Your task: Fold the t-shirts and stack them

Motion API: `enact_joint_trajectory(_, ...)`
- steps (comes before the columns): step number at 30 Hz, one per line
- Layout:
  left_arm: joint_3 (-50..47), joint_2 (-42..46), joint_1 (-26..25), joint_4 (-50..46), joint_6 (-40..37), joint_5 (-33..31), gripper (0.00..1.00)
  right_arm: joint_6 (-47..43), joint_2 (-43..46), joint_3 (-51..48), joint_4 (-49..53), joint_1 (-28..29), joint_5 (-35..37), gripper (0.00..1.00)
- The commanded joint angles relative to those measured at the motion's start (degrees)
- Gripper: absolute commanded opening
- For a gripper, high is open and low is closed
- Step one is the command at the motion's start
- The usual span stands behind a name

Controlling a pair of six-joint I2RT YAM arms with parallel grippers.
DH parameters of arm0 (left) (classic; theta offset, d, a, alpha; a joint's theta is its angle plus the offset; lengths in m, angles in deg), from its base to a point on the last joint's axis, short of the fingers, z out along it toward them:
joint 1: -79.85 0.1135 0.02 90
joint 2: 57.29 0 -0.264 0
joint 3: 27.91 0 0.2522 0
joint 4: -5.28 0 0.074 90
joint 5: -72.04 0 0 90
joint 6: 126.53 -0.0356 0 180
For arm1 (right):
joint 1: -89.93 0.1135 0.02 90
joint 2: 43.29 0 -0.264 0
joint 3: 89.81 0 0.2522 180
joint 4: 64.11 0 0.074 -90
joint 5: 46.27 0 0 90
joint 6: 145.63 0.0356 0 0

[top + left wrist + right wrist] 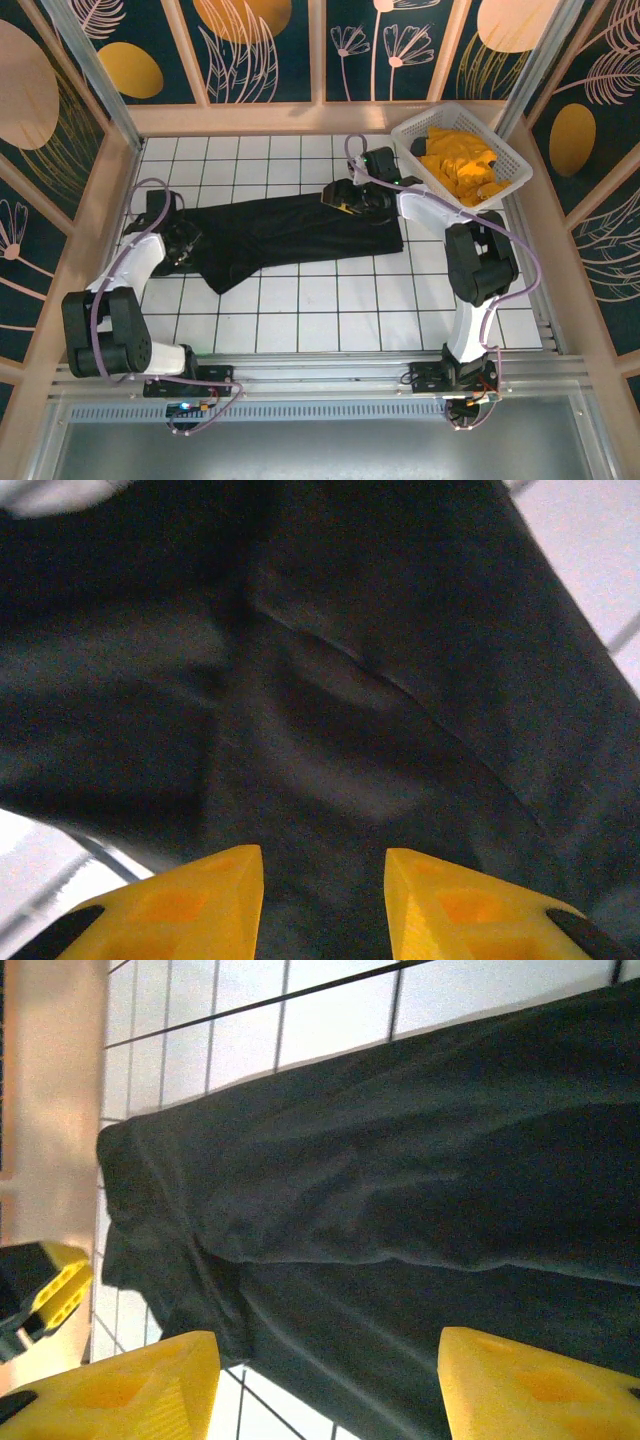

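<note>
A large black t-shirt (pixel 280 235) lies folded into a long band across the white tiled table, with a flap hanging toward the near left. My left gripper (pixel 180 240) sits at its left end; in the left wrist view its yellow fingers (pixel 200 900) stand apart just above the black cloth (pixel 350 680), gripping nothing. My right gripper (pixel 345 200) hovers over the shirt's far edge, right of the middle. It is partly open above the black shirt (pixel 400 1160). Orange-yellow t-shirts (pixel 460 165) lie crumpled in the basket.
The white lattice basket (pixel 495 140) stands at the back right corner, close to the right arm's elbow. Wooden walls (pixel 110 200) fence the table on three sides. Bare tiles (pixel 330 310) stretch between the shirt and the arm bases. The left gripper's (pixel 40 1285) tip shows in the right wrist view.
</note>
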Motion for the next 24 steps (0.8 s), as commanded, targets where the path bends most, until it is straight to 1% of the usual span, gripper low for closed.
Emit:
enact_joint_trajectory(1,-0.8,-1.9,3.2,-0.4,-9.5,-1.0,0.4,-1.1,2.3,-0.4,-2.1,0.0,-2.6,0.61)
enact_joint_trajectory(4,-1.3,-3.9,4.0,2.2,-13.4,0.7,0.42,-1.7,2.2,0.0,-1.5,-0.1,-3.1,0.61)
enact_joint_trajectory(7,-3.1,-4.8,4.0,4.7,-15.3,1.5,0.42,-1.9,2.3,0.0,-1.5,-0.1,-3.5,0.61)
enact_joint_trajectory(15,-6.4,-6.1,4.0,8.0,-15.3,2.2,0.4,-1.3,1.8,0.5,-1.8,0.0,-3.2,0.61)
enact_joint_trajectory(19,-6.0,-6.1,4.0,9.2,-14.8,2.5,0.35,-1.2,1.5,0.9,-1.5,0.0,-3.1,0.61)
enact_joint_trajectory(24,-5.7,-6.0,4.0,10.3,-14.6,2.5,0.35,-1.1,1.4,0.8,-1.5,0.0,-3.1,0.61)
